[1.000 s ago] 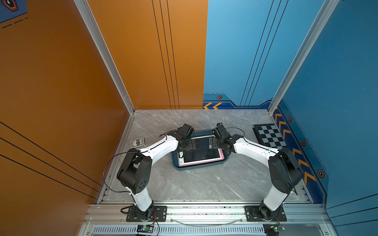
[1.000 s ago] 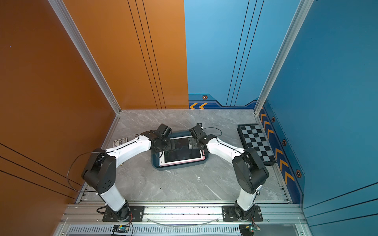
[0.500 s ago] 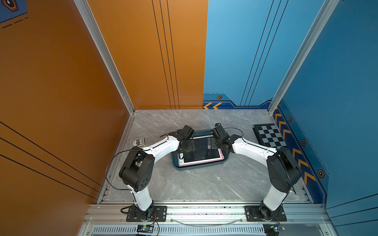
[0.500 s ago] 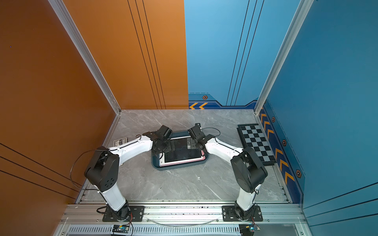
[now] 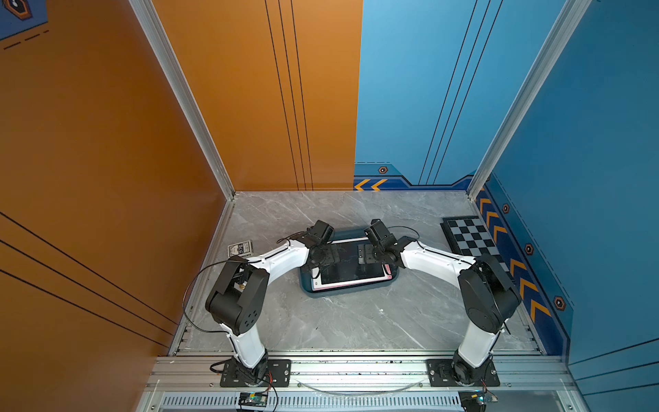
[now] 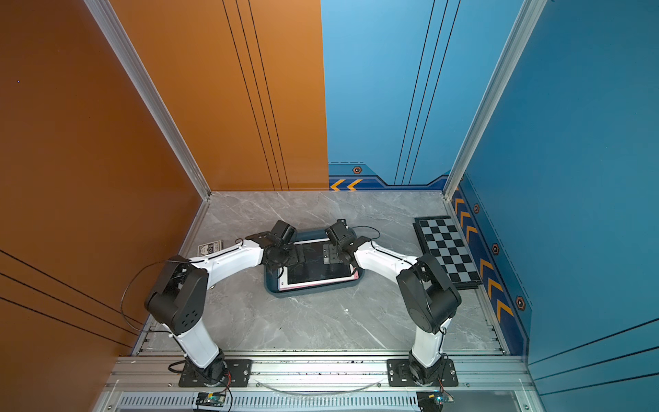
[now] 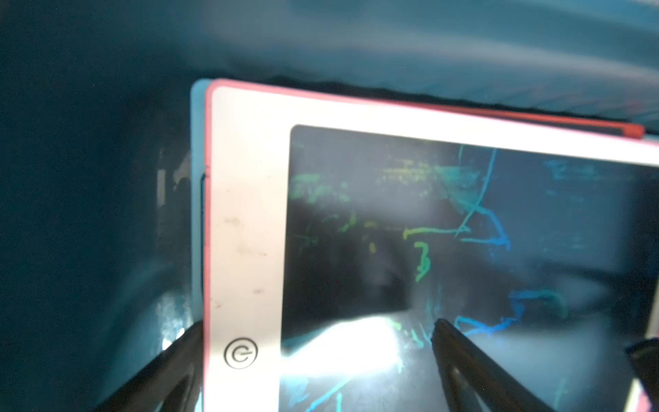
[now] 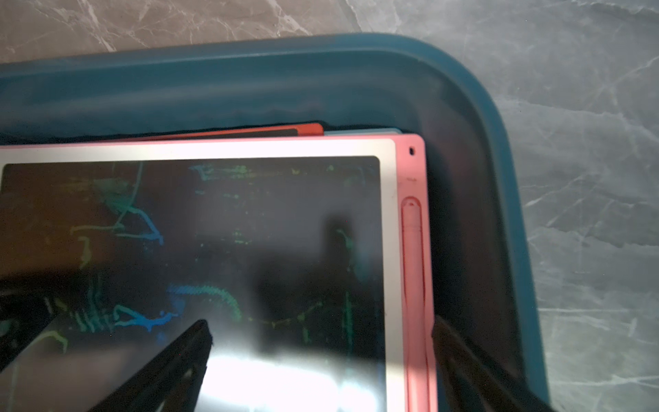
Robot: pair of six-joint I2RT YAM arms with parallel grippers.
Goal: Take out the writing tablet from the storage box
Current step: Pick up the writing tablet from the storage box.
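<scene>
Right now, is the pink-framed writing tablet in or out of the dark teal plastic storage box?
In. The pink-framed writing tablet lies inside the dark teal plastic storage box, whose walls show around it in both top views.

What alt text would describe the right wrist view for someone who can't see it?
A pink tablet with green and blue scribbles lies in a teal box on a marble table. The open right gripper straddles the edge holding its stylus.

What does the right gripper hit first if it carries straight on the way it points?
Probably the pink tablet: the open right gripper straddles its pen-side edge, one finger over the screen, the other in the gap by the box wall. Depth unclear: which finger lands first is open.
</scene>
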